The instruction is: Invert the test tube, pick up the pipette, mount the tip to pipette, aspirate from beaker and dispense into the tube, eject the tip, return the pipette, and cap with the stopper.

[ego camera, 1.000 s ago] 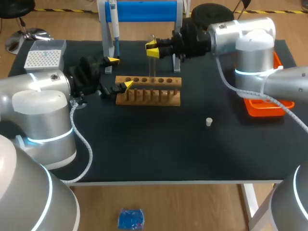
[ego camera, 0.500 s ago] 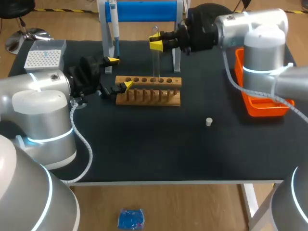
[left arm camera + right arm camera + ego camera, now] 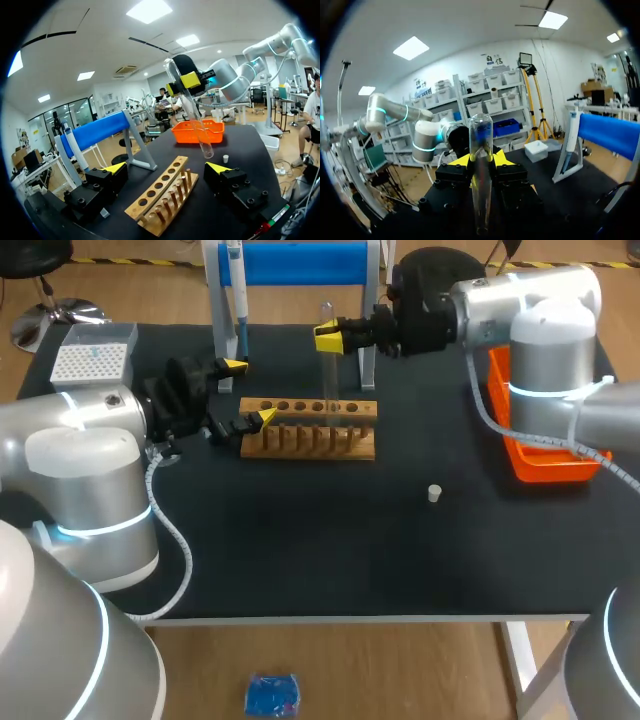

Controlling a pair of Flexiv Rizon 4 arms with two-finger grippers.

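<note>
While aloft, test tube [image 3: 326, 375] in right claw [image 3: 328, 337].

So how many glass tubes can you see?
1. The test tube is held in the right gripper, over the wooden rack. The rack's holes all look empty, so none seems hidden.

test tube [image 3: 327, 365] in right pincer [image 3: 328, 337], above rack [image 3: 308, 428] | rack just ahead of left pincer [image 3: 248, 392] | stopper [image 3: 434, 493] on worktop [image 3: 330, 550], well apart from both pincers
</note>
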